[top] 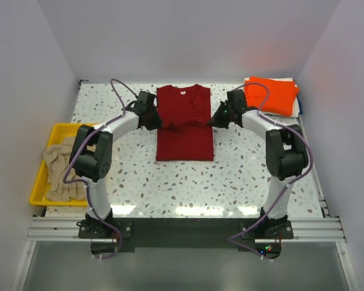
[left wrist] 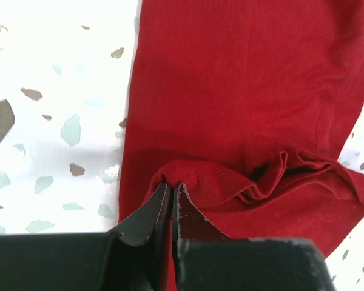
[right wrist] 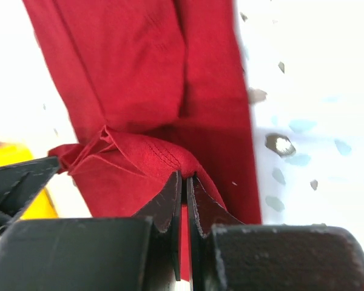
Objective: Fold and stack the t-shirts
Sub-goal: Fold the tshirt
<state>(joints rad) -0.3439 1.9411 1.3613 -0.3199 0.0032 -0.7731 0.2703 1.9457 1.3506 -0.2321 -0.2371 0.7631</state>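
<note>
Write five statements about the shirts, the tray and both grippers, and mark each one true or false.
1. The dark red t-shirt lies on the table between the two arms. True.
2. The left gripper is open and clear of the cloth. False: it is shut on the dark red t-shirt's bunched edge.
3. The right gripper pinches the dark red t-shirt. True.
4. The orange t-shirt sits in the yellow tray. False: it lies folded at the table's far right corner.
5. The beige t-shirt is spread flat on the table. False: it lies crumpled in the yellow tray.
</note>
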